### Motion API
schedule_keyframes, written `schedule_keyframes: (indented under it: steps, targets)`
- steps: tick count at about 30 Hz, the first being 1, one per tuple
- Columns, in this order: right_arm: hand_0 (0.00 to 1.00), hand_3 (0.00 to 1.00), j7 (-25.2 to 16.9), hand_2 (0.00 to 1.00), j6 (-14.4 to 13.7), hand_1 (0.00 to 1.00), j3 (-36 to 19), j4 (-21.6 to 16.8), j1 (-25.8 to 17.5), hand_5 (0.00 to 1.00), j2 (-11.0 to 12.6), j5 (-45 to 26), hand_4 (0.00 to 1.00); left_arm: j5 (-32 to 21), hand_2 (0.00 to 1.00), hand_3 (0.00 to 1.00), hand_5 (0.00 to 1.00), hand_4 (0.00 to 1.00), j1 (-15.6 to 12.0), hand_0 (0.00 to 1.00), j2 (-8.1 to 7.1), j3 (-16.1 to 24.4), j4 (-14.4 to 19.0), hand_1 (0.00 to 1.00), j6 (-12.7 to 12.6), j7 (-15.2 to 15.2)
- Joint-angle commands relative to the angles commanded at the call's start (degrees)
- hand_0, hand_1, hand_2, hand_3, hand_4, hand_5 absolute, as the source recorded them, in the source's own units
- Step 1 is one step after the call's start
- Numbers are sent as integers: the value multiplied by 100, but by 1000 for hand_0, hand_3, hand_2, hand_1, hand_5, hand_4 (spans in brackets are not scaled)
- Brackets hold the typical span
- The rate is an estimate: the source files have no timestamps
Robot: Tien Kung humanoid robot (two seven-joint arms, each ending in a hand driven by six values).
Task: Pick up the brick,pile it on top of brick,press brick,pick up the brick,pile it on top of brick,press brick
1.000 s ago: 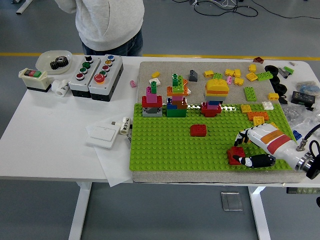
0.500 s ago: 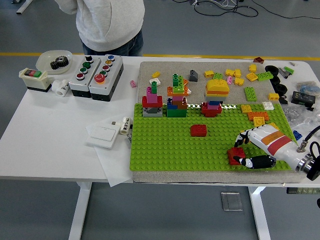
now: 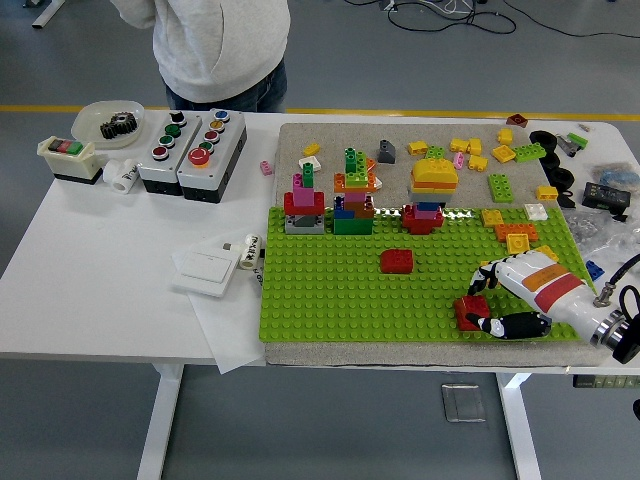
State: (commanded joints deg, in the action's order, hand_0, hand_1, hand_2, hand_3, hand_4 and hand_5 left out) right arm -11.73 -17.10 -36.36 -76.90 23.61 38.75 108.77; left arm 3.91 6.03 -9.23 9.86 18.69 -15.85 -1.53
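Right hand low over the near right corner of the green baseplate, fingers curled around a red brick that sits on the plate; thumb on the near side, other digits on the far side. Left hand not in sight. Second red brick lies alone mid-plate, well apart from the hand. Along the plate's far edge, four small builds counted: a red-and-grey one topped pink and green, a green-based stack with orange and green on top, a red-and-blue cluster, and a yellow-orange dome just behind on the grey mat. Loose bricks scattered far right on the mat, mostly yellow, some green and orange; too many overlapping to count surely. On the white counter, left side: two grey button boxes side by side, one small switch box, one dish holding a gear. A person in a grey top stands at the far side, hands out of view
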Motion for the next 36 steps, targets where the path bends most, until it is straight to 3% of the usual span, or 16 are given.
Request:
schedule_keyframes:
  steps: [36]
  targets:
    - [480,519,-5,553,29,509,-143,-107,-63,405,31,12,776,126,931,826,801,817,-44,834,5,69,-4,912,-1,49]
